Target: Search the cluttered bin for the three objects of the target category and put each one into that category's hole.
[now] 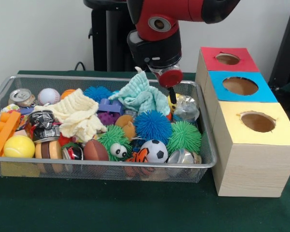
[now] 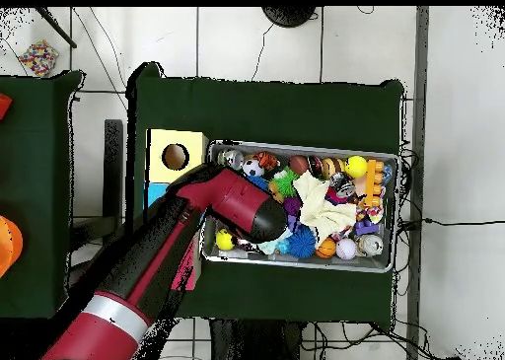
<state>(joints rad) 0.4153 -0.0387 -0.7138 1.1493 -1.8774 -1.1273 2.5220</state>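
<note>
Hanging over the bin's point(image 1: 203, 162) end nearest the box point(image 1: 253, 145), the tool point(image 1: 172, 94) dips beside a mint cloth point(image 1: 142, 94), its opening and hold impossible to tell, and could snag that cloth or scatter neighbouring balls because the clutter crowds it.

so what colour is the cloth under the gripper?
Pale mint green cloth; front view shows it best.

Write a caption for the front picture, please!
Robot gripper dips into a bin of toys beside three boxes.
</note>
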